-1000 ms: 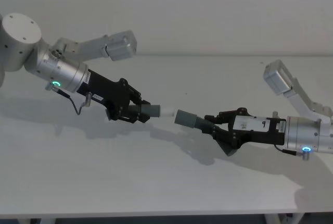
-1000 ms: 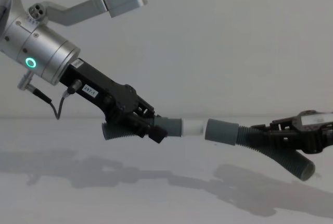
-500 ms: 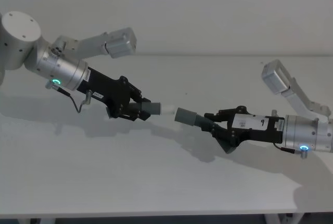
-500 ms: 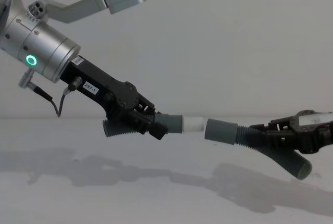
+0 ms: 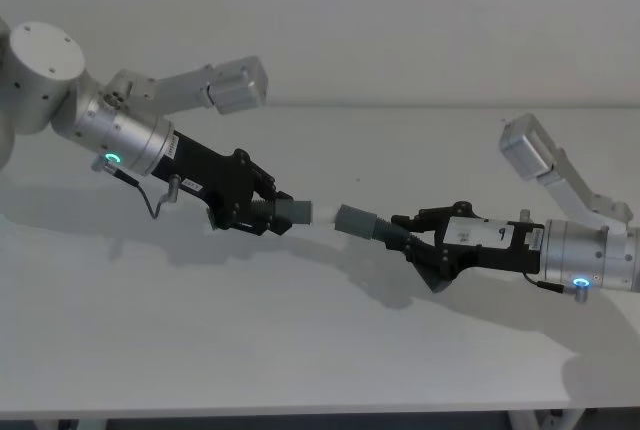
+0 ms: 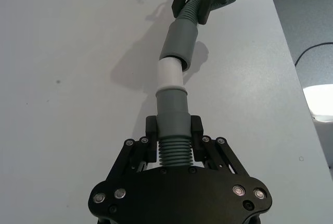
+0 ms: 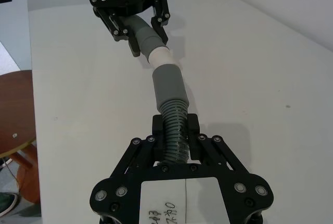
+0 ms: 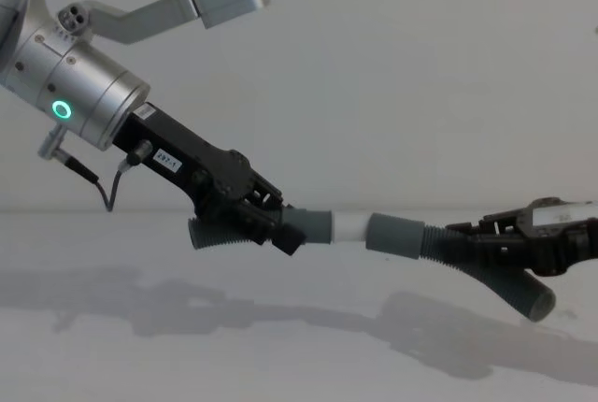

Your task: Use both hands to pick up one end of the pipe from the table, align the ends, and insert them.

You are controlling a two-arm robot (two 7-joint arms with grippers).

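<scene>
The pipe is in two short, dark-grey, finely ribbed curved pieces, both held in the air above the bench [image 5: 300,350]. The left piece [image 8: 234,232] ends in a smooth grey collar with a pale whitish tip [image 8: 349,227]; the right piece [image 8: 467,257] ends in a wider smooth grey collar [image 8: 392,234], and its plain narrow end [image 8: 537,303] hangs down below the right gripper. The two collar ends face each other at a slight angle. In the chest view the whitish tip reaches the mouth of the wider collar; in the left wrist view the tip [image 6: 170,73] sits at that mouth, though how far it has entered cannot be told.

The left gripper [image 5: 262,212], on a silver wrist with a green glowing ring [image 8: 62,109] and a thin cable [image 8: 103,187], has its jaws clamped on the left piece just behind the collar. The right gripper [image 5: 412,237] has its jaws clamped on the ribbed part of the right piece, behind the wider collar.

The bench is a plain matte white-grey surface carrying soft shadows of both arms. Behind it stands a pale wall [image 5: 400,20] of similar colour. In the right wrist view a brown round stool [image 7: 13,114] stands beside the bench edge.
</scene>
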